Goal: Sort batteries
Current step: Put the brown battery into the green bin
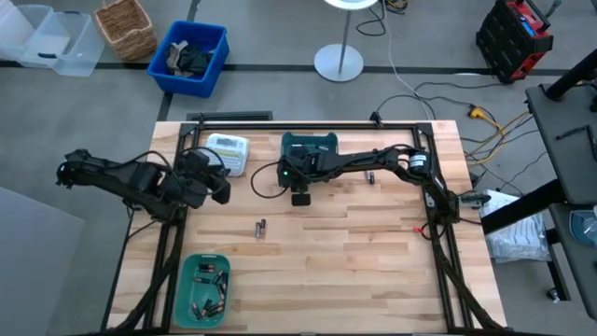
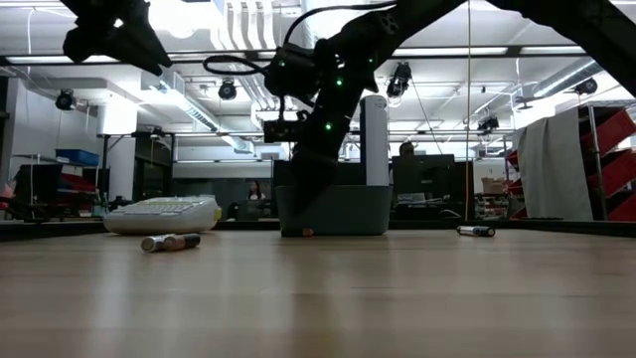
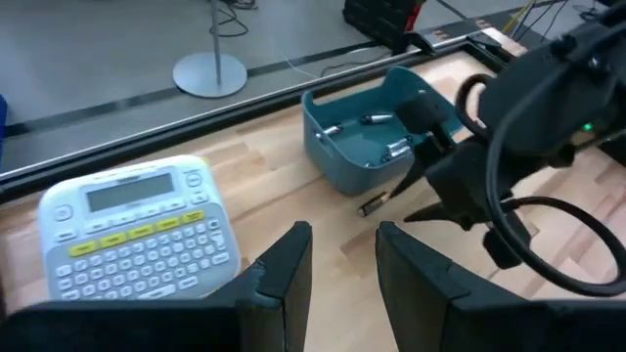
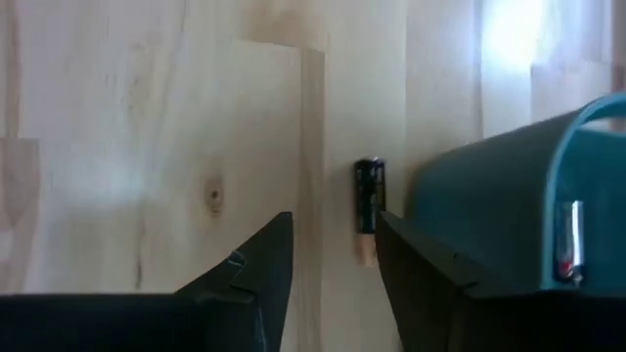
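looks like the pick-up step: the right gripper (image 4: 328, 284) hangs over a small dark cylinder battery with a coppery end (image 4: 368, 209) lying on the pale wooden tabletop (image 1: 373, 243), just beside the outer wall of the dark teal plastic bin at the back (image 1: 311, 147). its fingers are parted a bit, holding and touching nothing. next move, i reckon, is dropping straight down so the fingers straddle the battery without bumping the bin. the left gripper (image 3: 342, 269) waits near the white label-maker with keypad (image 3: 137, 230), fingers parted, empty.
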Action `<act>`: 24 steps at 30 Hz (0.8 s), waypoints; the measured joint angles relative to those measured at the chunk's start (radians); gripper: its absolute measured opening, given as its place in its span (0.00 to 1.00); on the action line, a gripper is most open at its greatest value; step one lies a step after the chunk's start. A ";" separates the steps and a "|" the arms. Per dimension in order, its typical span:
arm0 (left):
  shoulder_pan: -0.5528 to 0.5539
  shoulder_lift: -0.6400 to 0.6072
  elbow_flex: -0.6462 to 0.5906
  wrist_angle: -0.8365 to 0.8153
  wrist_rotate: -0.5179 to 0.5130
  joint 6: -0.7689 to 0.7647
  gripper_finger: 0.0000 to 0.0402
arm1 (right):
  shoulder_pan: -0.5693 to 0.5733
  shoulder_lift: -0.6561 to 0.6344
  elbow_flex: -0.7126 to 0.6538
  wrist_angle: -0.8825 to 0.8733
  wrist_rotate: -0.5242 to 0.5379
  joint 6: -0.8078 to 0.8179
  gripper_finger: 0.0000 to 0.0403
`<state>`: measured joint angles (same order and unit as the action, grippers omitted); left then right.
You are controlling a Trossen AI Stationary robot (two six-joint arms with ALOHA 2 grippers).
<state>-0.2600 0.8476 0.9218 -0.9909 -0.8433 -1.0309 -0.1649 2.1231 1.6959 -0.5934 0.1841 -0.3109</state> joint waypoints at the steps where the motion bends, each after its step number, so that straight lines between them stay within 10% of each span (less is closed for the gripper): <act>1: 0.000 -0.009 0.000 -0.011 0.001 -0.002 0.24 | 0.002 0.000 -0.006 0.000 0.004 0.008 0.34; 24: 0.000 -0.093 0.000 -0.100 -0.038 0.000 0.24 | -0.001 0.009 -0.099 0.147 0.106 0.023 0.35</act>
<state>-0.2600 0.7550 0.9218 -1.0909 -0.8814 -1.0306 -0.1661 2.1323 1.5972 -0.4465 0.2901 -0.2884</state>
